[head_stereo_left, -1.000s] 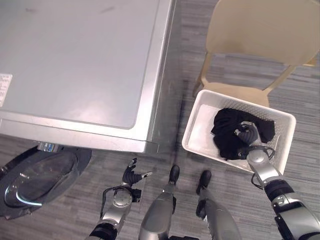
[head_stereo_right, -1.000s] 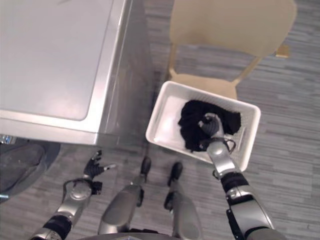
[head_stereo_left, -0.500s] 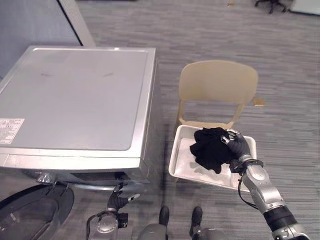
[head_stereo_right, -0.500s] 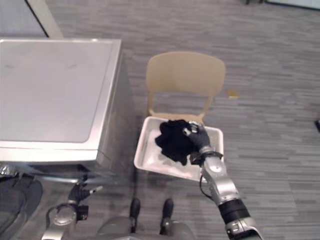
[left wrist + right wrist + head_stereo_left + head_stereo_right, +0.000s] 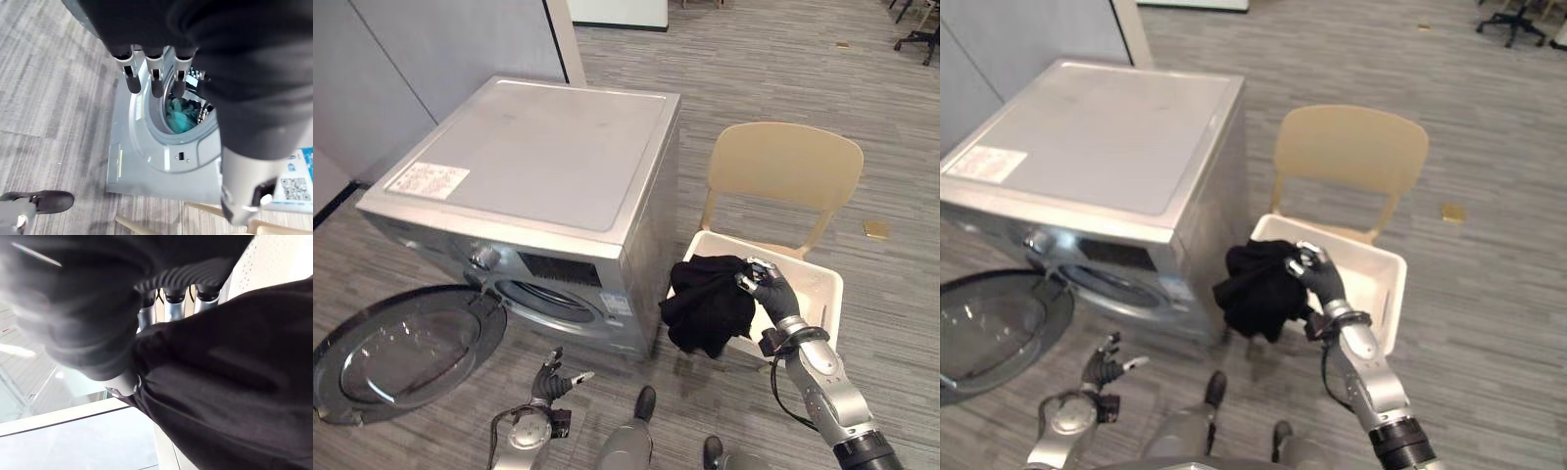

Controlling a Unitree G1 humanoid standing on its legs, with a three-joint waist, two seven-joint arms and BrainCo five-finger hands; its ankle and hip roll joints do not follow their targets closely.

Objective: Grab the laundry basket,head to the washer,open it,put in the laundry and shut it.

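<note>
— What is seen at the far left?

— The washer's round door is swung fully open, low over the grey floor. Beside it the silver washer is seen, with its drum opening uncovered; in the left wrist view, teal fabric is seen inside the drum.

— And the left hand?

— The left hand is held low in front of the washer, with nothing in it. Its fingers are kept straight and loosely spread, pointed toward the drum opening.

— Where is the laundry?

— A black garment is held up off the white laundry basket, just to the right of the washer's side. It hangs in a bunch over the basket's near left corner, its lower folds drooping below the rim.

— How is the right hand posed?

— The right hand is raised over the basket with the forearm angled up from the lower right. Its fingers are curled into the cloth, and the garment is gripped at its upper right edge. In the right wrist view, dark fabric is seen gathered against the fingers.

— What stands behind the basket?

— A beige chair is placed behind it, its back facing the room. The basket appears to be set on the chair's seat.
</note>
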